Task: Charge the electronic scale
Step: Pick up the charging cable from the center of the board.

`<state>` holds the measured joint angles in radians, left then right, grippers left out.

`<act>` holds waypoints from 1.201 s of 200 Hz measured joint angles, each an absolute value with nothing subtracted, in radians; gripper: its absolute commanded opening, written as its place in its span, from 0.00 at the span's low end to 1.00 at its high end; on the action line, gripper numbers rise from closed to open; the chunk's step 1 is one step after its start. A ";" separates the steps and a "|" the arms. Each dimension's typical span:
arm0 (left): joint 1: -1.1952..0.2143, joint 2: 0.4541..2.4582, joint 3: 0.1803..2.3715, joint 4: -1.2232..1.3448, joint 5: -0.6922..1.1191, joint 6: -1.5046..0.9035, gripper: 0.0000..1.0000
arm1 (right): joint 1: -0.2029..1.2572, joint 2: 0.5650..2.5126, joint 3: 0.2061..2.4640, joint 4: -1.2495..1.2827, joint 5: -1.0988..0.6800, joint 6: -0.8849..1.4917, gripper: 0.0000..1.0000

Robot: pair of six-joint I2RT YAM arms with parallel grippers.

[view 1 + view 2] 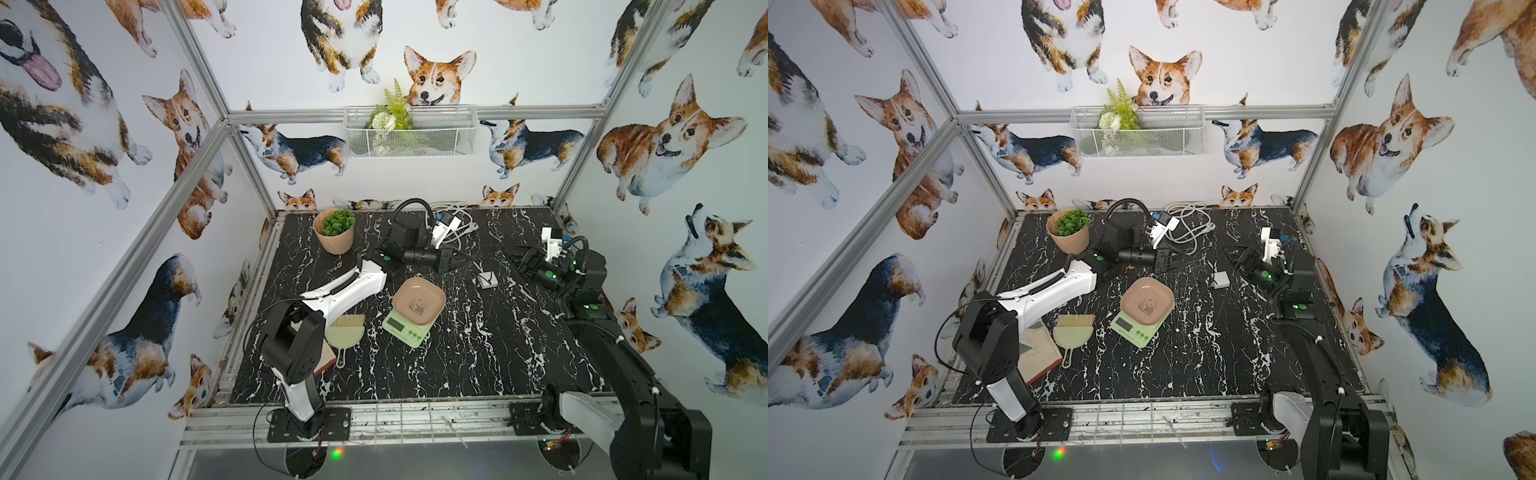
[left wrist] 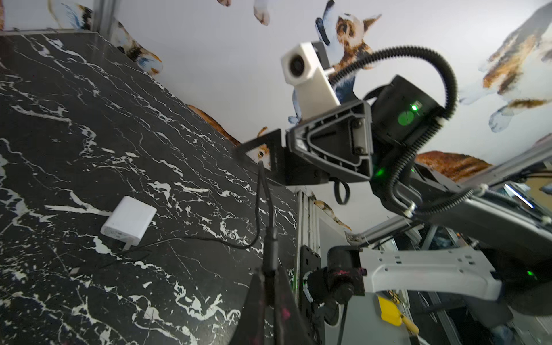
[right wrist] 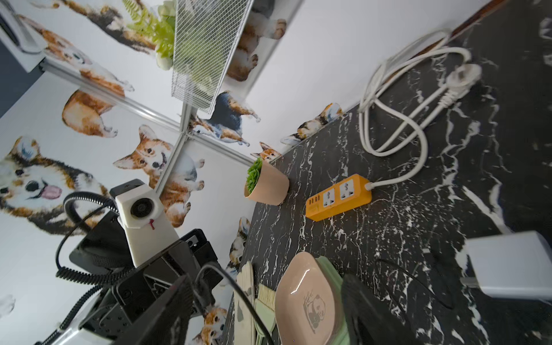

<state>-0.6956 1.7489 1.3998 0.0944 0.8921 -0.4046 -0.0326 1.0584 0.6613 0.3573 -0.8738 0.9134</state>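
Note:
The electronic scale is pale green with a pink-beige panda tray and sits mid-table in both top views. It also shows in the right wrist view. Behind it, my left gripper is shut on the plug of a thin black cable. The cable trails across the table to a white charger block. My right gripper faces the left one with its jaws wide open. The cable passes between them, close to one finger.
An orange power strip with a coiled white cord lies at the back, mostly hidden behind the left arm in the top views. A potted plant stands back left. A green dustpan with brush and a book lie front left.

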 measured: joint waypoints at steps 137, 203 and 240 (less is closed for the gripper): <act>-0.672 1.866 1.702 -0.439 1.079 -0.123 0.00 | 0.078 1.217 0.747 0.509 -1.267 0.710 0.49; -0.672 1.892 1.747 -0.503 1.101 -0.107 0.00 | 0.088 1.221 0.750 0.473 -1.290 0.664 0.31; -0.672 1.902 1.757 -0.517 1.100 -0.107 0.00 | 0.094 1.226 0.750 0.466 -1.296 0.657 0.24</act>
